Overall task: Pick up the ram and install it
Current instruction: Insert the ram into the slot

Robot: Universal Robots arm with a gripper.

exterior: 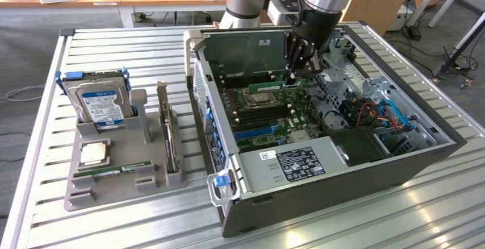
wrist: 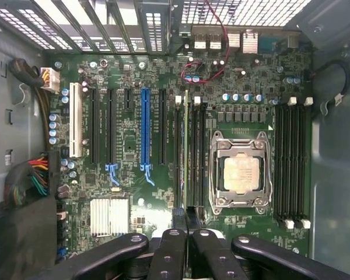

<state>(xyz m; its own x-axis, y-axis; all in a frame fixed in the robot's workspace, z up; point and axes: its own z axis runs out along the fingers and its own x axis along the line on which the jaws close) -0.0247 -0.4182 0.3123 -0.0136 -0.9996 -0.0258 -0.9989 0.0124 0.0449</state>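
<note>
My gripper (exterior: 294, 78) reaches down into the open computer case (exterior: 333, 192) and is shut on the ram (exterior: 274, 83), a thin green stick held on edge just above the motherboard (exterior: 280, 118). The stick sits beside the CPU socket (exterior: 262, 97), on its near side. In the wrist view the ram (wrist: 185, 151) appears edge-on as a narrow line along a memory slot next to the CPU socket (wrist: 241, 173), with my gripper (wrist: 186, 236) pinching its near end between the black fingers (wrist: 169, 254). I cannot tell whether it is seated in the slot.
A grey holder tray (exterior: 125, 183) at the exterior view's left carries a blue-labelled hard drive (exterior: 99, 102), a square silver CPU chip (exterior: 95, 153), a second green memory stick (exterior: 113, 171) and an upright card (exterior: 167, 129). The power supply (exterior: 296, 161) and cables (exterior: 379, 112) crowd the case.
</note>
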